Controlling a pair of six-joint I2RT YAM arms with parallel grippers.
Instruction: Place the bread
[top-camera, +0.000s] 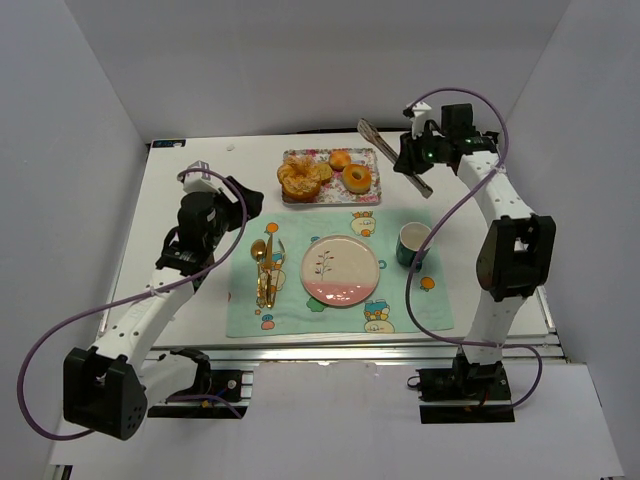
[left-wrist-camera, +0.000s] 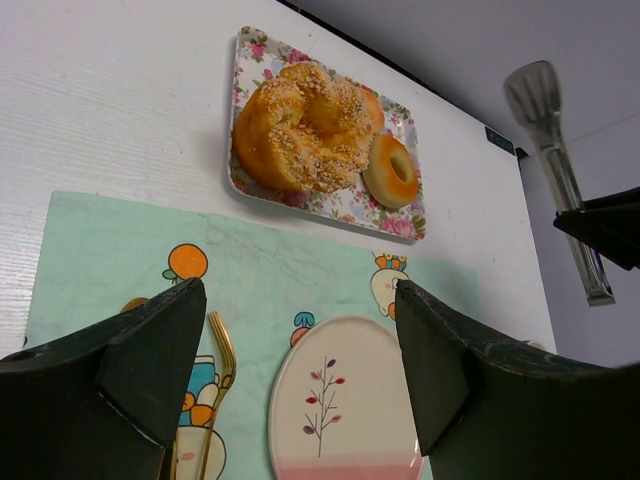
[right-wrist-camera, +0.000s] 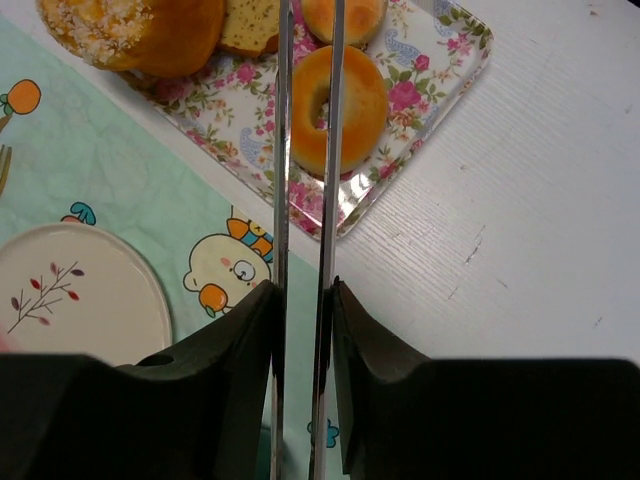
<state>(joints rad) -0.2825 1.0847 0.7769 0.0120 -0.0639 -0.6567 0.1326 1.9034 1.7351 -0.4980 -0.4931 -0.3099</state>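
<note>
The bread (top-camera: 340, 158) lies on the floral tray (top-camera: 310, 155) at the far side of the bench, behind the ring-shaped pastry (top-camera: 357, 180) and beside the big seeded loaf (top-camera: 300, 180). Nothing grips it. The right gripper (right-wrist-camera: 305, 290) has its fingers clenched on metal tongs (right-wrist-camera: 283, 150), whose two arms run close together over the ring pastry, tips near the tray's far end. The left gripper (left-wrist-camera: 298, 300) hangs with fingers spread and empty above the green placemat (top-camera: 250, 315), by the gold cutlery (top-camera: 265, 270). The pink-edged plate (top-camera: 340, 270) is bare. By my reading the task has barely begun: gripping the bread with the tongs, carrying it, probably to the plate, and setting it down all remain.
</note>
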